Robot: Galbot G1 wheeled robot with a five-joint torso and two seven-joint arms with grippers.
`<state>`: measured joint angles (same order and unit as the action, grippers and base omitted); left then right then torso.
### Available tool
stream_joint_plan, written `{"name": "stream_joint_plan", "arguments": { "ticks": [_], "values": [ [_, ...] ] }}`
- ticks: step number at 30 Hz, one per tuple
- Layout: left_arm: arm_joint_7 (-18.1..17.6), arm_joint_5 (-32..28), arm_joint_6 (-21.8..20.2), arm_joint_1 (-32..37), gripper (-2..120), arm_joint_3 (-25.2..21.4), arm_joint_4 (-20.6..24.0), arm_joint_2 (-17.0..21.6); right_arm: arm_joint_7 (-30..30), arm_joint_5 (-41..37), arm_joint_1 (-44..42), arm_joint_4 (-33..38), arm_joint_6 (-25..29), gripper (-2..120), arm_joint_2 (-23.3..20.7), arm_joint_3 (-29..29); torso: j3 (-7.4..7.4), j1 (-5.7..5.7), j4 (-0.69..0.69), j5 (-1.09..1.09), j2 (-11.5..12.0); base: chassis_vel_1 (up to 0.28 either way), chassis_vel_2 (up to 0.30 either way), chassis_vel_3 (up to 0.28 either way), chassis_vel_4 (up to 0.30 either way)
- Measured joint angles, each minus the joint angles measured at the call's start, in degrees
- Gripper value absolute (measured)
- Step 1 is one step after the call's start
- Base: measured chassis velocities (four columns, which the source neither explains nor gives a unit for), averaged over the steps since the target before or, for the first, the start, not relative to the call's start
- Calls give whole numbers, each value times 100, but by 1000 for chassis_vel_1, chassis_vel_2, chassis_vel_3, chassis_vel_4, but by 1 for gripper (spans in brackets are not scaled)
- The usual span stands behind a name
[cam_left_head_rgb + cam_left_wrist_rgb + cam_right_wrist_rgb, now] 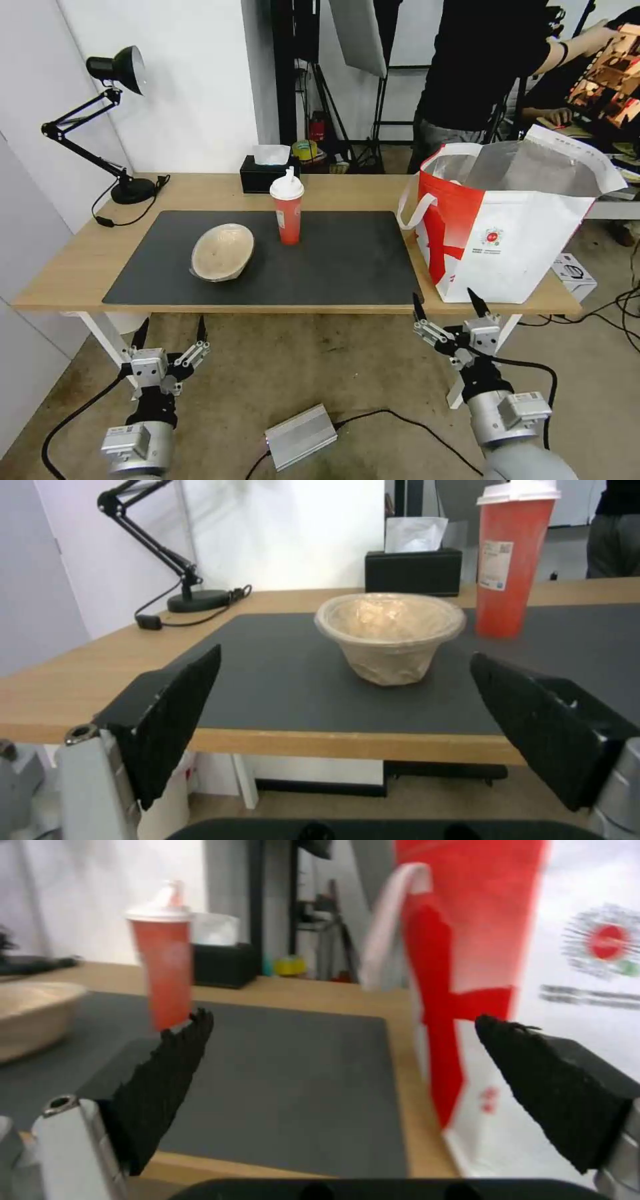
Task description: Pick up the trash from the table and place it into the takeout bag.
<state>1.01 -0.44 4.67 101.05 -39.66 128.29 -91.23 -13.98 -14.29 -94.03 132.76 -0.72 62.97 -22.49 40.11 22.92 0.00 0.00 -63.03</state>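
Observation:
A shallow beige bowl (223,251) (390,635) (30,1015) stands upright on the dark mat (280,267) of the light-wood table (73,267). Behind it to the right stands the red drink cup with a white lid (287,208) (513,560) (162,970). The tall white-and-red takeout bag (513,220) (507,965) stands open on the table's right end. My left gripper (171,331) (343,700) is open just in front of the table's front edge, facing the beige bowl. My right gripper (447,303) (343,1060) is open just in front of the table edge, by the bag's near corner.
A black tissue box (265,173) (413,570) sits at the table's back edge, and a black desk lamp (117,127) stands at the back left. A silver box (300,437) with cables lies on the floor between my arms. A person stands behind the bag.

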Motion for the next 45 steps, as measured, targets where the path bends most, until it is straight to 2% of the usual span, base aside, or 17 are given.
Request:
{"name": "stream_joint_plan", "arguments": {
  "ticks": [6,14,22,31,45],
  "values": [
    [0,2,-1,1,100,-21,26,0,102,-290,319,0,-64,100,-285,216,0,0,0,0,0,0,0,0,0],
    [2,26,-13,-1,100,-44,44,-2,332,-1387,1743,-203,-348,100,-1064,1020,0,0,1,0,0,0,0,0,0],
    [5,28,-19,-8,100,-109,44,-4,349,-1834,2751,-527,-571,100,-1345,1594,1,0,0,0,1,0,0,0,0],
    [6,27,-26,3,100,-134,60,-7,273,-2137,4099,-1176,-1011,100,-1260,2292,0,0,0,0,1,0,0,0,0],
    [6,24,-27,89,100,-142,197,-5,143,-2382,5085,-2002,-1110,100,-948,2953,0,0,0,0,0,0,0,0,0]
  ]
}}
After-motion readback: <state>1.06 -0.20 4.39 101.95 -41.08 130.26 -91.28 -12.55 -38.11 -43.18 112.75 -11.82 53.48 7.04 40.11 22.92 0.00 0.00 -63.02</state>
